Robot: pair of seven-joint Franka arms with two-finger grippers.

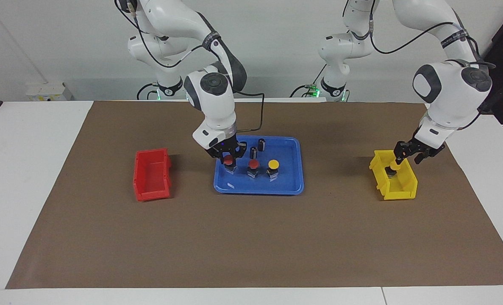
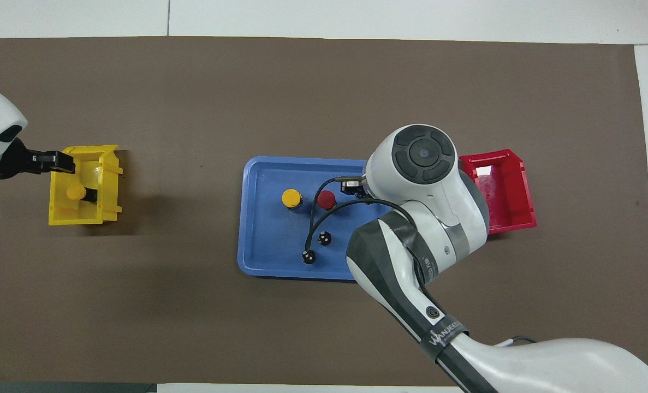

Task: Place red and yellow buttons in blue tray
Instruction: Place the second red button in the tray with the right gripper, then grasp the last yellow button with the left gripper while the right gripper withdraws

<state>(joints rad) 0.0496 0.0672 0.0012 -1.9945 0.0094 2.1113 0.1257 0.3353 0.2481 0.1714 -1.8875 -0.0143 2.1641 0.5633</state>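
The blue tray (image 1: pixel 295 186) is being used as landmark: a red button (image 1: pixel 229 160) is being held clamped in the right gripper (image 1: pixel 228 160) just over the tray's end toward the red bin (image 1: pixel 151 174) (two buttons (image 1: pixel 253 166) are already standing inside). At the yellow bin (image 1: pixel 406 186), well apart from the tray, a yellow button (image 1: pixel 393 168) is being approached from above by the left gripper (image 1: pixel 407 156); its fingers are partly open, but whether they are moving cannot be told.

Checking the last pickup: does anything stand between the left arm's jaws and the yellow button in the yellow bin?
Nothing visible does. The left gripper is still above the yellow bin's open top, coming down toward the yellow button, the only thing seen in that bin.
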